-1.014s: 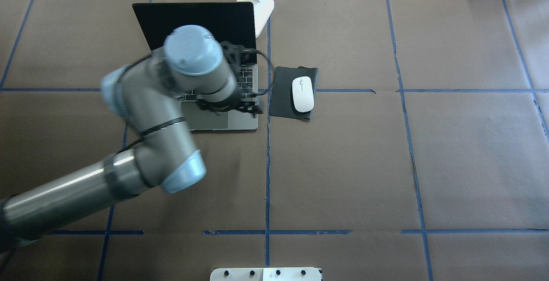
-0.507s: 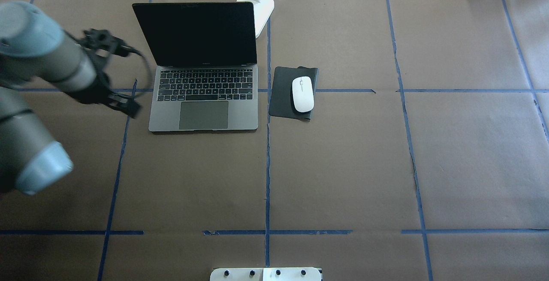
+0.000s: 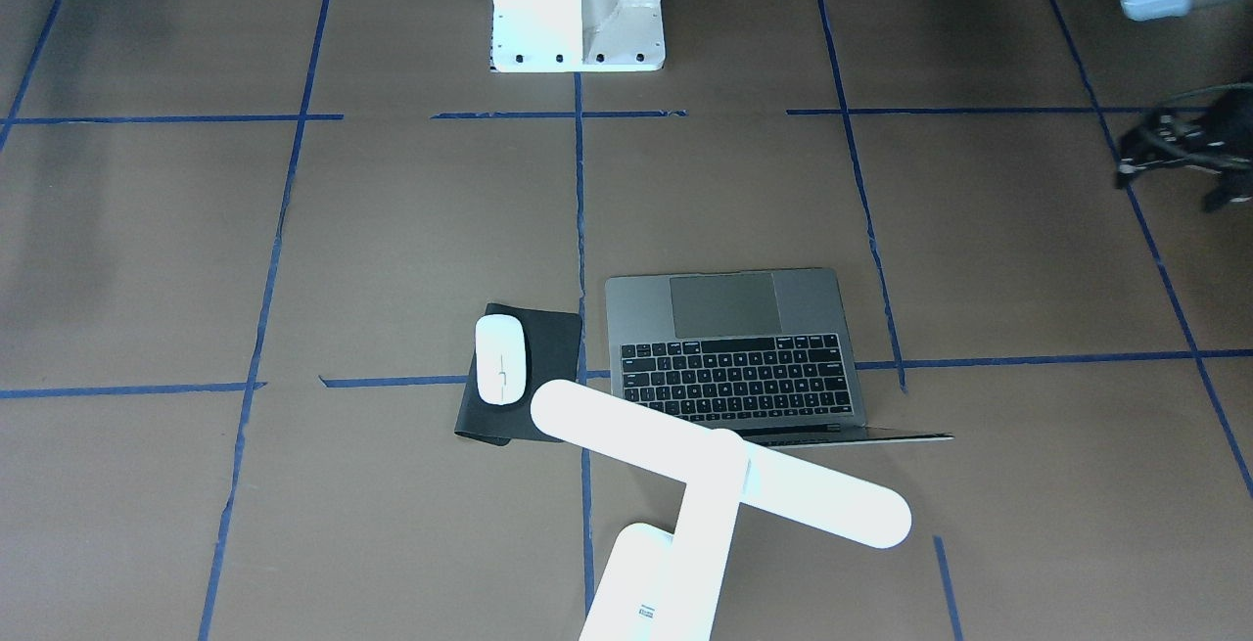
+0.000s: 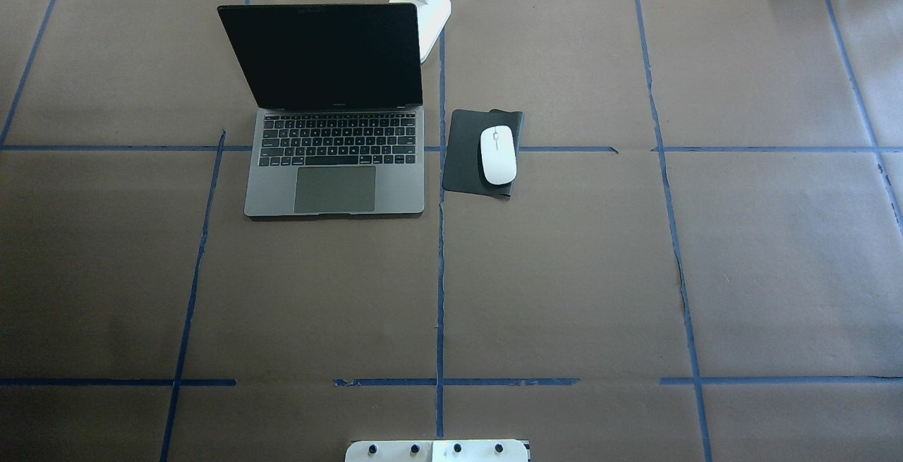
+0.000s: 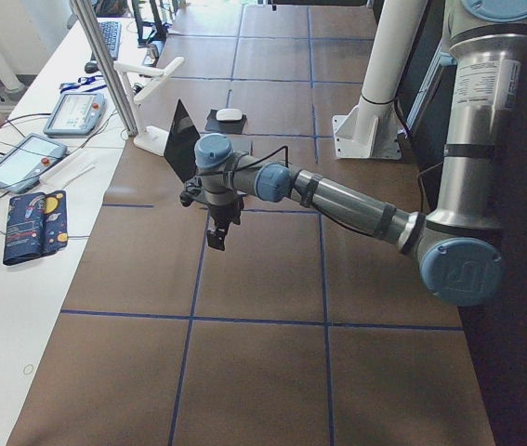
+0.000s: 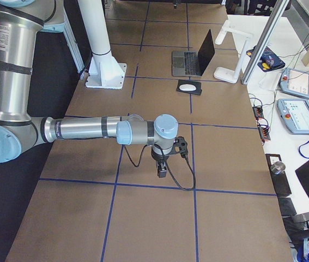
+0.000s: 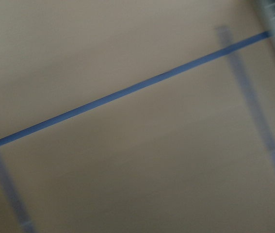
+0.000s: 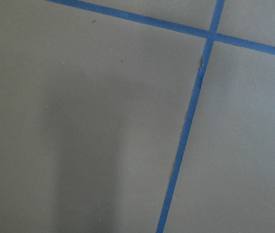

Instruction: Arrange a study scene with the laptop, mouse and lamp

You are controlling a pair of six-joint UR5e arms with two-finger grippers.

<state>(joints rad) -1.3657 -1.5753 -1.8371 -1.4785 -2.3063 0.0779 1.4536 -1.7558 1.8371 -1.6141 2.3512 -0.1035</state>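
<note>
The laptop stands open on the table, screen dark; it also shows in the front view. The white mouse lies on a black pad right of it. The lamp stands behind the laptop, its bar head over the laptop's hinge edge; its base shows in the overhead view. My left gripper hangs above bare table, well clear of the laptop, and is cut off at the front view's right edge. My right gripper hovers over bare table far from everything. The left one is open; I cannot tell whether the right one is.
The white bolted pedestal stands at the robot's side of the table. Blue tape lines grid the brown paper. A side bench with tablets runs along the far edge. Both wrist views show paper and tape, the left one also the laptop's edge.
My left arm has swung from above the laptop's keyboard away to the left and out of the overhead view. Laptop, mouse and lamp have not moved.
</note>
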